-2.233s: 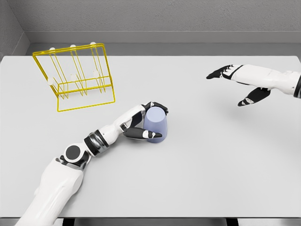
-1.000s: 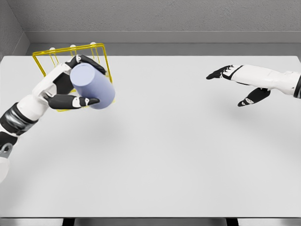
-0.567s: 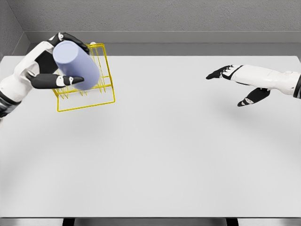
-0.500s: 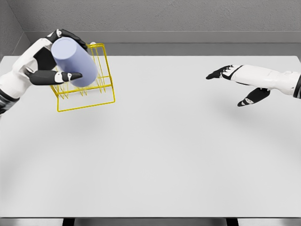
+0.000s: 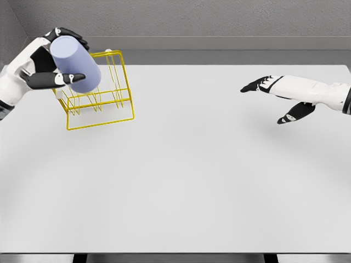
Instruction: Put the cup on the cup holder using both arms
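Observation:
A pale blue cup (image 5: 75, 63) is held upside down and tilted in my left hand (image 5: 52, 57), whose fingers wrap its sides, thumb in front. It hangs above the left part of the yellow wire cup holder (image 5: 113, 109), which stands at the table's far left. The cup hides some of the holder's pegs. My right hand (image 5: 278, 101) hovers open over the table's right side, far from the cup, with nothing in it.
The white table (image 5: 192, 181) stretches toward me under both arms. A grey wall (image 5: 192, 22) runs along its far edge, close behind the holder.
My left hand has lifted the cup off the table and carried it left and back, up over the cup holder. The right arm has stayed still.

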